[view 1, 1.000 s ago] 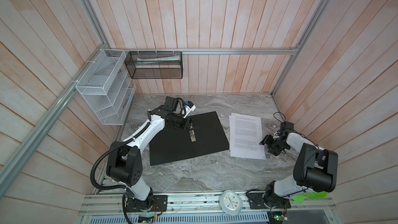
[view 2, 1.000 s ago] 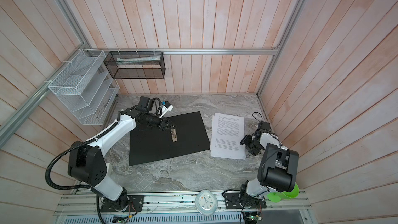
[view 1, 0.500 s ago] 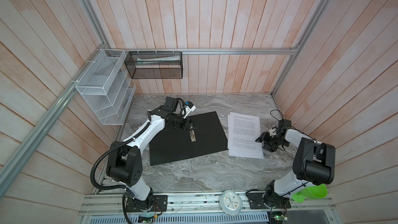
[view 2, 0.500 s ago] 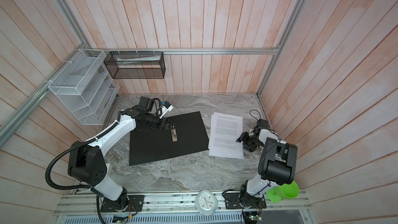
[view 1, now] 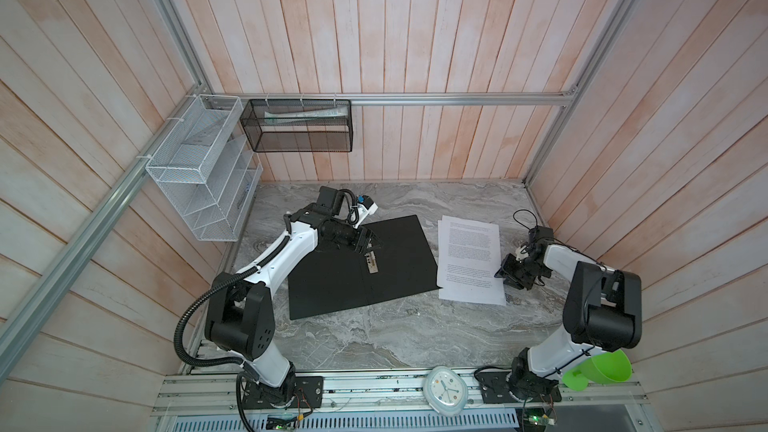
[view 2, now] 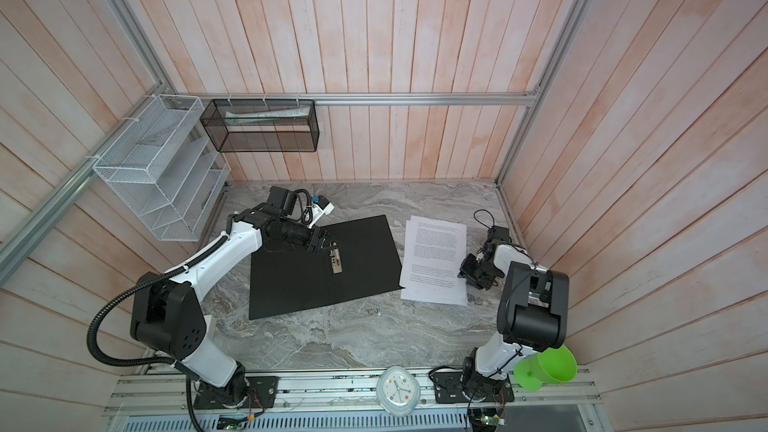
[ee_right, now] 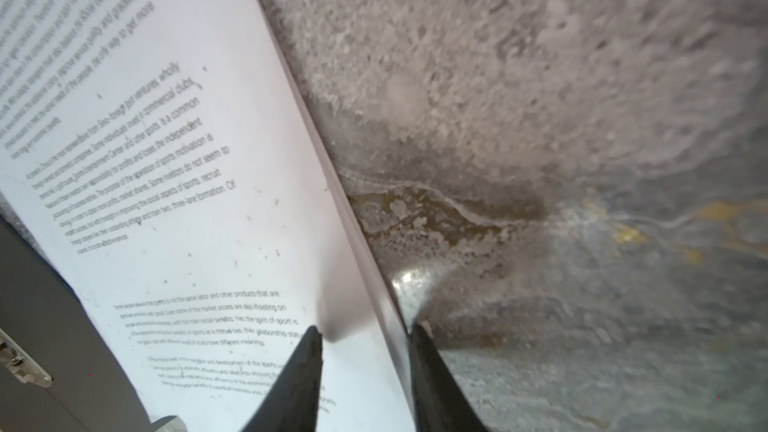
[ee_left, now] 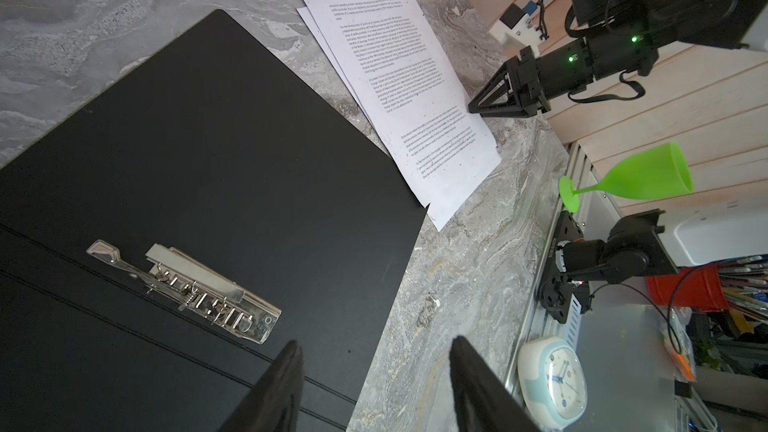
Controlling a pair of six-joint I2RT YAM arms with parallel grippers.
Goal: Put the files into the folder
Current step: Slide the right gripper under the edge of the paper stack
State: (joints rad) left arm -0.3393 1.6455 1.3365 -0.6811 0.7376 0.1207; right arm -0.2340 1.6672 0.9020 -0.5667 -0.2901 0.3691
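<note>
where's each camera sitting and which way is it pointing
Top views: high over the front, looking down at the table, folder and files; both arms whole.
Left wrist: over the open folder, facing the files; left gripper open, right gripper beyond.
Right wrist: low, facing the files' edge; right gripper astride it.
Shared: the files, in all views.

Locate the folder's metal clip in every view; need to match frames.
Top view: metal clip on the open folder's centre fold, left of the files.
Top view: same spot.
Left wrist: on the black folder, just ahead of the left gripper's open jaws.
Right wrist: seemingly just a sliver at the frame edge, beyond the files.
Shared landmark: the files, in all four views.
</note>
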